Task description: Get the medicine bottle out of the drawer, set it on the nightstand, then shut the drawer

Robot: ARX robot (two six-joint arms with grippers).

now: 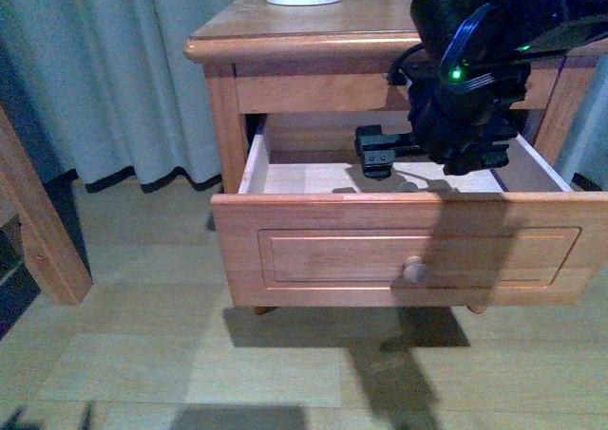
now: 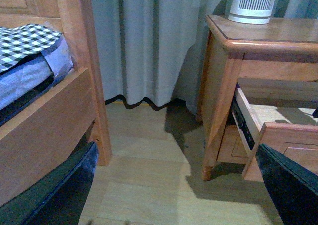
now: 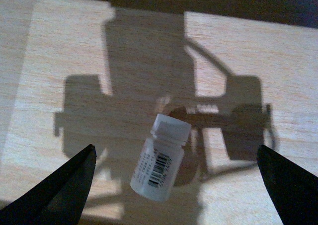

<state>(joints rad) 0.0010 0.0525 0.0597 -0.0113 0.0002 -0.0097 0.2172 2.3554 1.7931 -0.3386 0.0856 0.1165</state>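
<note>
I held the right gripper (image 3: 175, 185) inside the open drawer (image 1: 285, 250) with its fingers (image 3: 59, 190) spread wide and gripping nothing, the medicine bottle (image 3: 160, 160) resting on its pale floor between them, touching neither, while the left gripper (image 2: 171, 190), likewise spread, hung empty with the nightstand (image 2: 268, 36) beyond its fingertips.

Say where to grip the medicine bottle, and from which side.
Grip the medicine bottle across its labelled body, below the cap, coming down from above: it seems to lie on its side on the drawer floor, and the open right gripper straddles its round sides.
</note>
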